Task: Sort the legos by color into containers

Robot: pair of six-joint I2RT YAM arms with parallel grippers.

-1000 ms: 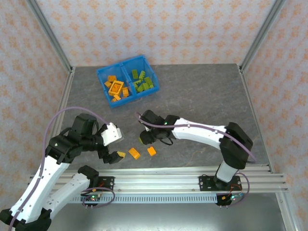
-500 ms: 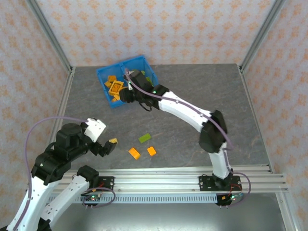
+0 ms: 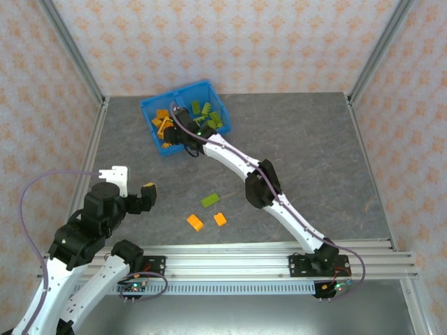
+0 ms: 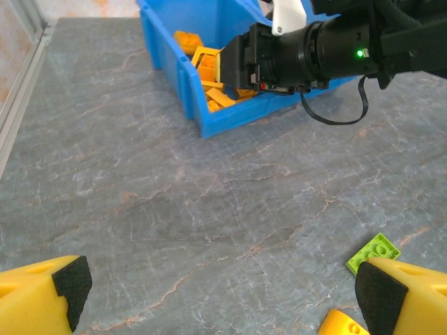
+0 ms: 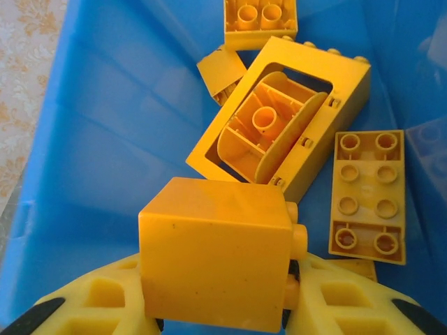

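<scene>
Overhead, the bright blue rectangular plastic bin [image 3: 174,92] sits turned at an angle in the far-left part of the grey marbled table [image 3: 307,160], close to the far edge and the left aluminium post. Its central divider parts orange bricks on the left from olive-green bricks [image 3: 206,115] on the right. The right arm stretches diagonally across the table, and the right gripper [image 5: 216,301] hangs over the orange compartment, its yellow fingers pressed against both sides of a chunky orange block [image 5: 216,255]. Beneath it lie a hollow rectangular orange frame [image 5: 321,66], a flat studded orange plate [image 5: 367,195] just beside it, and a square orange brick [image 5: 260,21] near the bin's back wall. The left gripper [image 3: 143,197] hovers over the near-left table, fingers spread wide and holding nothing. A broad stretch of table separates the bin from three loose pieces near the front rail: a lime-green flat brick [image 3: 209,200] and two small orange bricks [image 3: 195,222], [image 3: 220,219], all apart from one another.
</scene>
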